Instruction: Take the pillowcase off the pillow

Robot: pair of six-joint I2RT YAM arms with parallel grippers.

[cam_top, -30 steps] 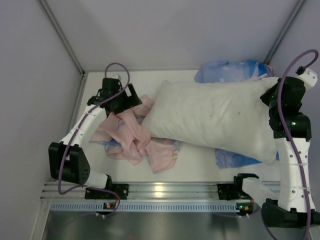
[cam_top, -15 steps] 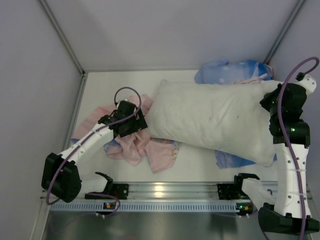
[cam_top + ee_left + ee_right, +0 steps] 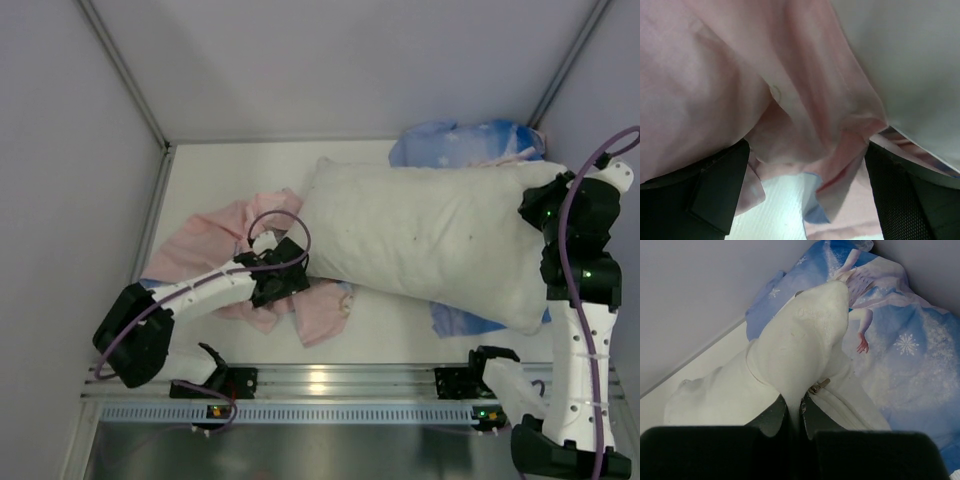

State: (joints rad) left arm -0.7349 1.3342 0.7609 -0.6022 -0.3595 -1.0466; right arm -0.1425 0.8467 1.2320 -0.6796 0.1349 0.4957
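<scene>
Left gripper (image 3: pixel 278 280) has pulled back from the pillow's (image 3: pixel 420 240) far-left side to its near-left corner. Its jaws are spread wide over the crumpled pillowcase (image 3: pixel 215 245), pink side up, just left of the pillow. Right gripper (image 3: pixel 794 407) is pressed together, pinching the pillow's right-end corner.

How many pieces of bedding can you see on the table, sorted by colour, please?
White: 1, the pillow.
Pink: 1, the crumpled pillowcase.
Blue printed: 2 patches, the far blue patch behind the pillow and the near blue patch under its near right corner; whether they join is hidden.
Total: 4 at most.
</scene>
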